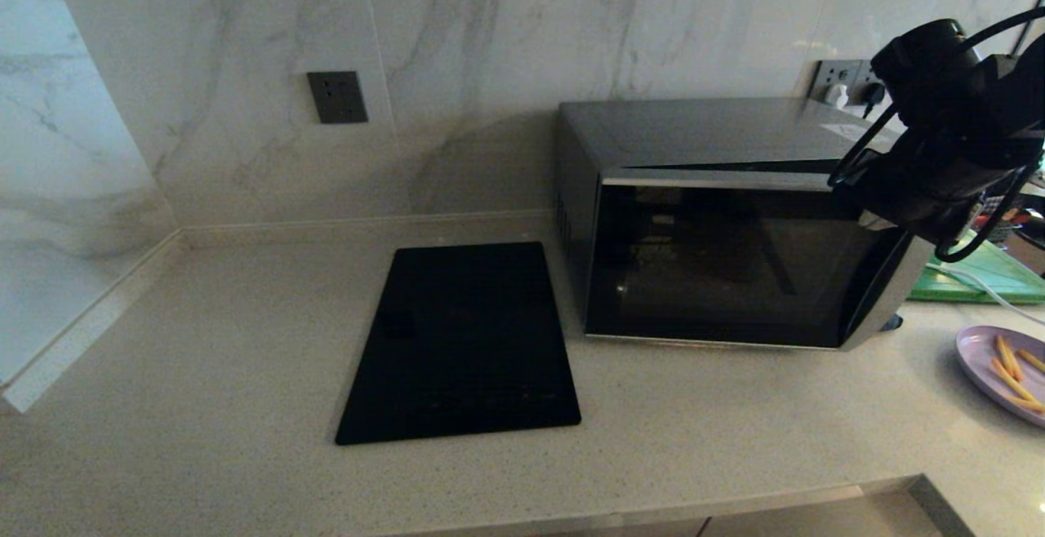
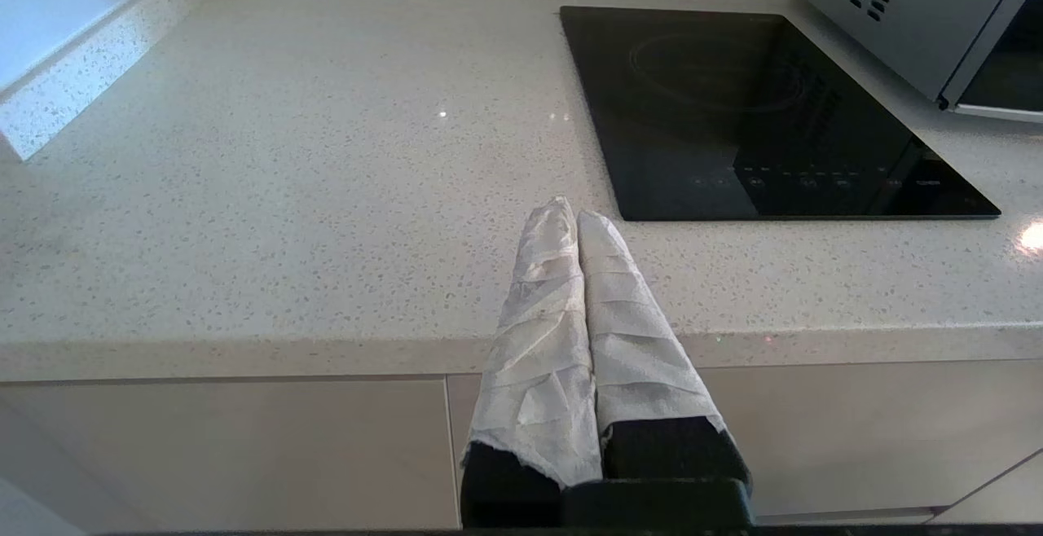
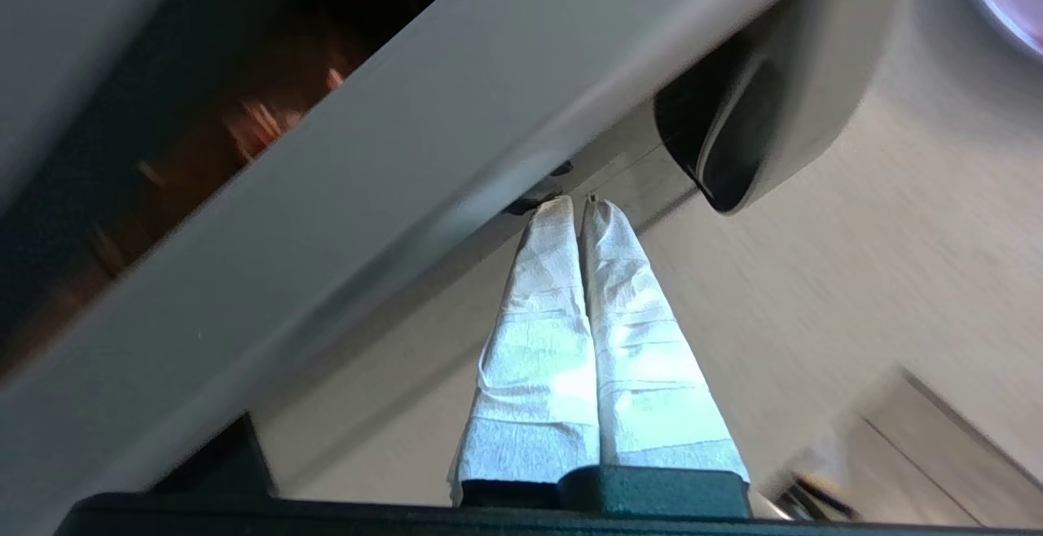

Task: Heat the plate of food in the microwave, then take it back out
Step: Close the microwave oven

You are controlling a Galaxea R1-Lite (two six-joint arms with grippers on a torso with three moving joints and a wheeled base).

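Plate of food [image 1: 1006, 374] sits at the bench's right edge, microwave [image 1: 718, 227] behind it against the back wall. Right gripper [image 3: 577, 202] pinched shut, empty, by the microwave's handle side; door possibly ajar. Left gripper [image 2: 577, 214] shut, parked off the front edge. Plate probably light, stiff, slippery: take by rim. No legible labels.

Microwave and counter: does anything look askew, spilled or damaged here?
Nothing spilled or damaged. The microwave door looks slightly ajar at its handle side, where the right gripper works with fingers shut. The plate of food sits flat on the counter, fries on it.
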